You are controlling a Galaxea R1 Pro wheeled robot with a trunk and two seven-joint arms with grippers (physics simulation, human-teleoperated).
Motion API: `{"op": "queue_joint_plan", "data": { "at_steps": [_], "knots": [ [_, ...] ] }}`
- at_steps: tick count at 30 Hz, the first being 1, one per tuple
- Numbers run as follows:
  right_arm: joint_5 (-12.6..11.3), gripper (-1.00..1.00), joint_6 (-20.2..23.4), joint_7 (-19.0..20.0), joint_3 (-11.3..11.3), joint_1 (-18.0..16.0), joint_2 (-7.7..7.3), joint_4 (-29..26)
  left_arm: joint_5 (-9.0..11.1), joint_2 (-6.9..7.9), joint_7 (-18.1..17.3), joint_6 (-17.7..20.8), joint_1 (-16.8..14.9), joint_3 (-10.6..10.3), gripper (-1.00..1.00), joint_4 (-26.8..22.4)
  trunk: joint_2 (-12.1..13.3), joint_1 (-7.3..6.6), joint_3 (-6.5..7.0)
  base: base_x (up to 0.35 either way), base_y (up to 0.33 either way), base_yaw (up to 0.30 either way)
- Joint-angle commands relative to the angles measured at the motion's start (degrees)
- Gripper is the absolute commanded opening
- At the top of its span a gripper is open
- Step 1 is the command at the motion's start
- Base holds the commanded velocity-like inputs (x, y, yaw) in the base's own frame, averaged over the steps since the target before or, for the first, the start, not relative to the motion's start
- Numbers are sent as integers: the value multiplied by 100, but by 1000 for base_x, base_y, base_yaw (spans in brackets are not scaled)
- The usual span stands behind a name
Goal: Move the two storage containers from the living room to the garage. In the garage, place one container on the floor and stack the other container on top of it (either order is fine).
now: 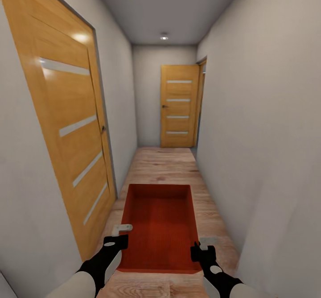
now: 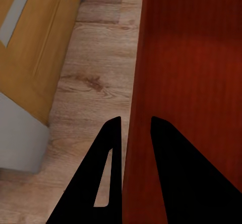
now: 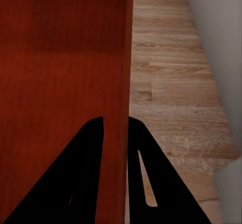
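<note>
1. Orange-red container (image 1: 160, 226) rode between the two arms, held level above the wood-plank floor (image 1: 165, 164) of a narrow white-walled corridor, long axis pointing down the hall.

2. Left gripper (image 1: 117, 241) sat on the tray's left long wall near the end closest to the robot. In the left wrist view the jaws (image 2: 132, 148) straddled that thin wall, one black finger outside and one inside, closed down to the wall's thickness.

3. Right gripper (image 1: 200, 250) mirrored it on the right long wall. Right wrist view showed the same: jaws (image 3: 117, 153) nearly shut, with only the wall between them.

4. Handling, as I judged it: tray looked light and stiff, since it showed no sag though pinched only at the near end. Walls thin and smooth, so likely slippery in a pinch. Both holds sat toward one end, so the far end could dip or swing if the base turned sharply. Mid-length holds on the long walls would balance better.

5. Count: one container seen, empty. Could not tell from here whether a second was nested under it. Two grippers. Two slatted light-wood doors: one close on the left (image 1: 67, 124), one at the far end (image 1: 179, 106), standing at an angle. One ceiling light (image 1: 164, 36).

6. No concrete floor in sight; I took it as mid-carry, with the garage not yet reached.
</note>
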Motion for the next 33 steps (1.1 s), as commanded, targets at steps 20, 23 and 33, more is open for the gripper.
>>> {"op": "queue_joint_plan", "data": {
  "at_steps": [20, 23, 33],
  "knots": [
    [-122, -100, -46, -55, -122, -8, -1, 10, -36, 8, 104, 46, -2, -30, -100, -5, -7, 4, -8, 321, 51, 0],
    [-124, -100, -46, -55, -122, -8, -1, 10, -36, 8, 104, 46, -2, -30, -100, -5, -7, 4, -8, 322, 1, 0],
    [-126, -100, -46, -55, -122, -8, -1, 10, -36, 8, 104, 42, -2, -30, -100, -5, -7, 4, -8, 322, 0, 0]
  ]
}}
